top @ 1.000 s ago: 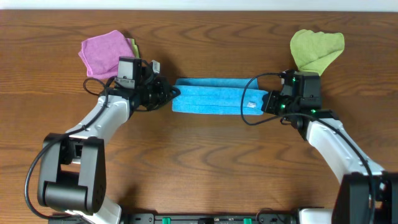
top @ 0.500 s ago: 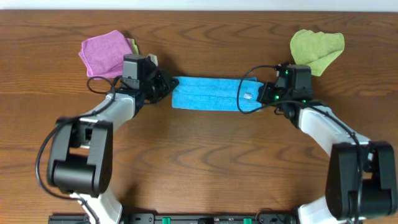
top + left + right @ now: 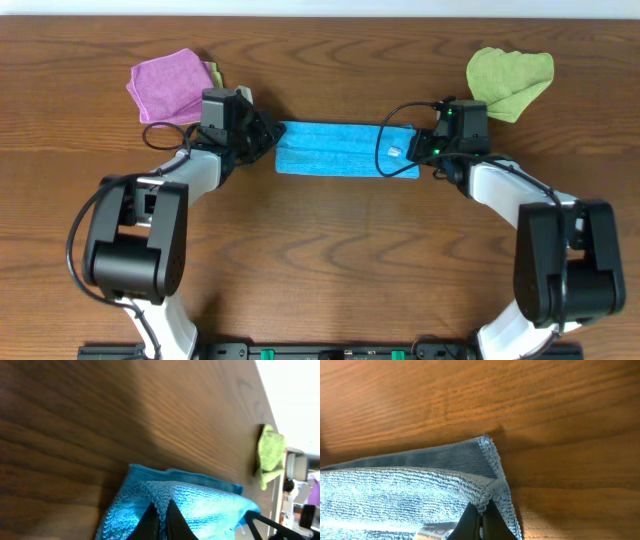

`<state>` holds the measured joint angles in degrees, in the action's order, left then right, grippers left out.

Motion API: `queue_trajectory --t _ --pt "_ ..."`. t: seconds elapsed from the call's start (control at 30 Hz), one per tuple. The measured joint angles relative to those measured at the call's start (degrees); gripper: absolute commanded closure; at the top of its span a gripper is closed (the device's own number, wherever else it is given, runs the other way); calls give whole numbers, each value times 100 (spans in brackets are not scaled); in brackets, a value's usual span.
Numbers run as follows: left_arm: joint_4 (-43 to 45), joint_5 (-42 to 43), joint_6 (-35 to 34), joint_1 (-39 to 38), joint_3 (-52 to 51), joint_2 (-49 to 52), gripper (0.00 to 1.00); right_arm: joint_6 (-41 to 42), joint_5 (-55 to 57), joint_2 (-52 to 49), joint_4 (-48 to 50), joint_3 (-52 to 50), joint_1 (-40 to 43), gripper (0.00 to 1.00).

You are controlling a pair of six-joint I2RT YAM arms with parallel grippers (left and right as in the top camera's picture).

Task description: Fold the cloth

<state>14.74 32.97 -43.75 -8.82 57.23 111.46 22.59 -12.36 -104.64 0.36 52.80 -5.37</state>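
We have the cloth (image 3: 340,158) lying as a long band across the far middle of the tabletop (image 3: 320,270), left jaws pinching one short end, right jaws pinching the other by the white tag (image 3: 396,152). For a clean fold we lift both ends evenly and match the edges. The pink cloth (image 3: 165,85) and green cloth (image 3: 508,78) sit near, so we steer clear

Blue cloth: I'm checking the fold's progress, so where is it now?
Overhead, the cloth stretches across the middle, its ends pinched by the left tool and right tool, between the pink cloth and green cloth.
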Motion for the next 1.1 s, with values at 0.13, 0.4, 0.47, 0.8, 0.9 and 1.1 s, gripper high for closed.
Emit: queue_trajectory --t 0.13,0.4,0.47,0.8,0.9,1.1 --pt "122 -28 0 0 0 258 94 7 262 -24 33 0 -87 91" --pt "232 -214 -24 85 2 321 52 46 785 -24 31 0 -66 75" --pt "299 -184 -39 92 4 319 31 48 815 -24 24 0 -66 72" --pt "319 437 -103 284 195 225 18 229 765 317 -627 0 -66 47" --pt "-87 549 -96 369 219 35 18 297 763 721 -1010 4 -66 44" --pt "-680 713 22 461 234 -446 38 413 750 1504 -1888 37 -66 41"
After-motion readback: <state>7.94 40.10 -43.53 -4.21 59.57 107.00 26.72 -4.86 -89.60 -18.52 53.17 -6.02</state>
